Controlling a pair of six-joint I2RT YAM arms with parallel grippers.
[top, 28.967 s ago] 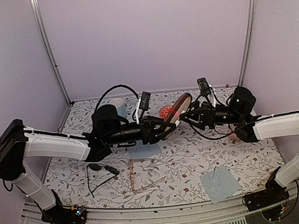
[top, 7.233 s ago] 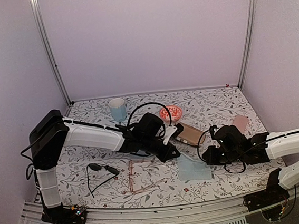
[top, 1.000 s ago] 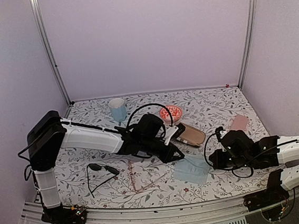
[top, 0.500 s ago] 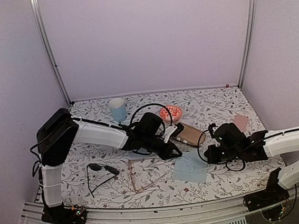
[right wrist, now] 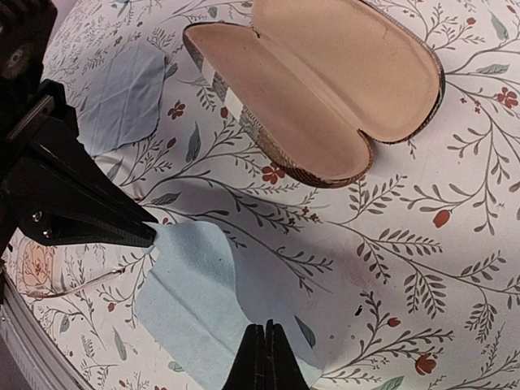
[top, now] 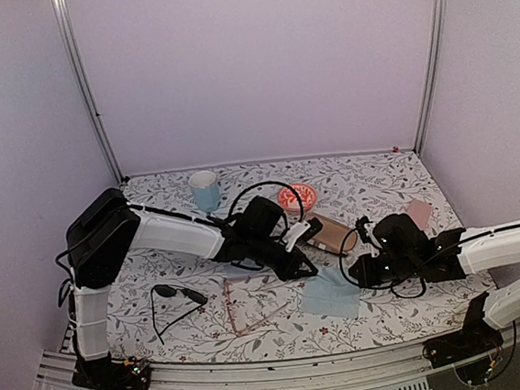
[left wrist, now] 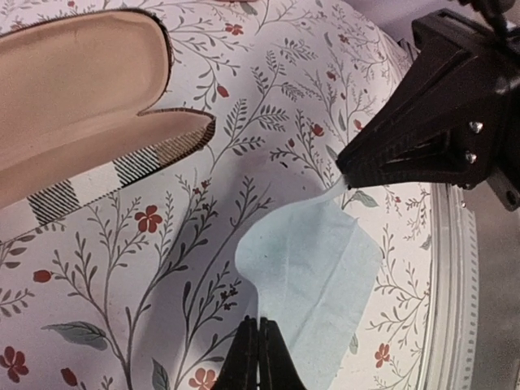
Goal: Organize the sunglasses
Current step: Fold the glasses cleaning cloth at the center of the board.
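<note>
Plainly, check-trimmed case (left wrist: 73, 89) beside blue cloth (left wrist: 317, 268)

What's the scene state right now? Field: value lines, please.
left gripper: jaws shut on one edge of the blue cloth
right gripper: jaws shut on the far corner of the same cloth
brown case: open, empty, beside the cloth
black sunglasses: on the table, arms unfolded, not in a case
pink-frame glasses: on the table, not in a case
pink cloth: lying at the right, untouched
</note>
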